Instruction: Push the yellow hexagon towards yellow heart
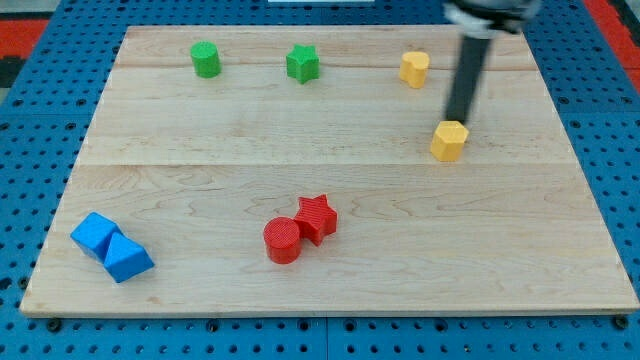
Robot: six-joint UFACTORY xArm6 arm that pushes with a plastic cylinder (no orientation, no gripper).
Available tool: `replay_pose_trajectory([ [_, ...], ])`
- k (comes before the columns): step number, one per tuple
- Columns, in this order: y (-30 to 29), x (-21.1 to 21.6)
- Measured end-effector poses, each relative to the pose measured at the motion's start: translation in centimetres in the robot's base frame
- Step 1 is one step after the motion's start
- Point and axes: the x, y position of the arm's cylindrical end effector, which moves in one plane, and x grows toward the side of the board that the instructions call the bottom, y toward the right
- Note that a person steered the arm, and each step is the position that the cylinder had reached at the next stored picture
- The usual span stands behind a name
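Observation:
The yellow hexagon (449,140) sits right of the board's middle. The yellow heart (414,69) lies above it and a little to its left, near the view's top. My tip (458,120) is at the end of the dark rod, right at the hexagon's top edge, touching or nearly touching it, and to the right of and below the heart.
A green cylinder (205,59) and a green star (302,64) lie along the top. A red cylinder (283,240) touches a red star (316,217) at the lower middle. Two blue blocks (111,246) sit together at the lower left. The wooden board (200,140) lies on blue pegboard.

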Motion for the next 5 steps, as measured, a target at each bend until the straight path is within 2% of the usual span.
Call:
replay_pose_trajectory([
  [1,5.9,2.9],
  [2,0.3,6.6],
  [3,-6.2,5.0],
  [4,-10.3,2.8],
  [5,-9.7,3.0],
])
